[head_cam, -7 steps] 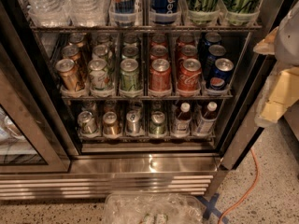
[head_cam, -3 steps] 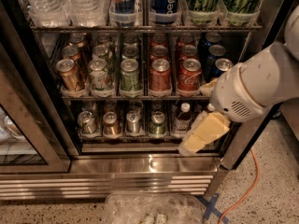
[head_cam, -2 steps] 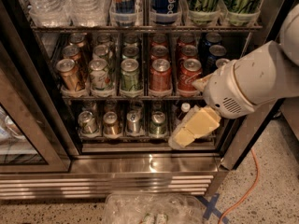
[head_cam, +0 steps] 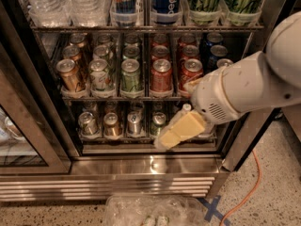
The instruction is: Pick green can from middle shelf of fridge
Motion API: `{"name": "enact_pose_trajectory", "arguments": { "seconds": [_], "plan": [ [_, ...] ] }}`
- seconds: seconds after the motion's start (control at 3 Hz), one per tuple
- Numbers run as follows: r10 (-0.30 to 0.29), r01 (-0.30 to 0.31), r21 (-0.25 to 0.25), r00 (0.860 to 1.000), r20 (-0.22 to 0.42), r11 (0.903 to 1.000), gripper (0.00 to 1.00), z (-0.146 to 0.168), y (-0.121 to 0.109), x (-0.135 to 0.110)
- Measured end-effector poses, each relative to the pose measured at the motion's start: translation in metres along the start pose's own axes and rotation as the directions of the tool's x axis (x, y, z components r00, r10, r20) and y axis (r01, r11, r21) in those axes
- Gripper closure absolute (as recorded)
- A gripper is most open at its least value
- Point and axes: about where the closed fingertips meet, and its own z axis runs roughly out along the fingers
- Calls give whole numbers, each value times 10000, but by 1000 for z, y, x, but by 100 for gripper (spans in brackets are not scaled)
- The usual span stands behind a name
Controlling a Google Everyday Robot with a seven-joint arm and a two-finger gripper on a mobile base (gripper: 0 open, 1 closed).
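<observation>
The fridge (head_cam: 141, 166) stands open before me, steel with a louvred base. Its middle shelf (head_cam: 117, 97) is a dark wire rack with lanes of gold, whitish, green, red and blue cans. The green can (head_cam: 130, 74) stands at the front of the third lane from the left, with more like it behind. My gripper (head_cam: 165, 139), pale yellow, hangs from the white arm (head_cam: 244, 88) that comes in from the right. It is below and to the right of the green can, in front of the bottom rack, and holds nothing. The arm hides the front of the blue lane.
The top rack holds water bottles (head_cam: 61, 1), a Pepsi can (head_cam: 167, 1) and tall green cans (head_cam: 225, 1). The bottom rack holds silver-topped cans (head_cam: 112, 124). The glass door (head_cam: 23, 140) stands shut at left. On the floor are a plastic bag (head_cam: 150, 211) and an orange cable (head_cam: 242, 199).
The arm has swung in from the right edge, across the front of the fridge. The gripper has moved left, in front of the bottom rack. The cans have not moved.
</observation>
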Motion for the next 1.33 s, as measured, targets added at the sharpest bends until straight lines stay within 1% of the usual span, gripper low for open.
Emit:
{"name": "enact_pose_trajectory", "arguments": {
  "seconds": [0.33, 0.67, 1.0, 1.33],
  "plan": [
    [1356, -1310, -492, 9851, 1059, 9902, 0, 48, 40, -21],
    [2784, -2756, -406, 9454, 1695, 9604, 0, 78, 64, -29],
    [3636, -3760, 184, 9063, 2155, 9264, 0, 100, 76, -41],
    [3967, -4327, 752, 8730, 2837, 8984, 0, 97, 58, -52]
  ]
}}
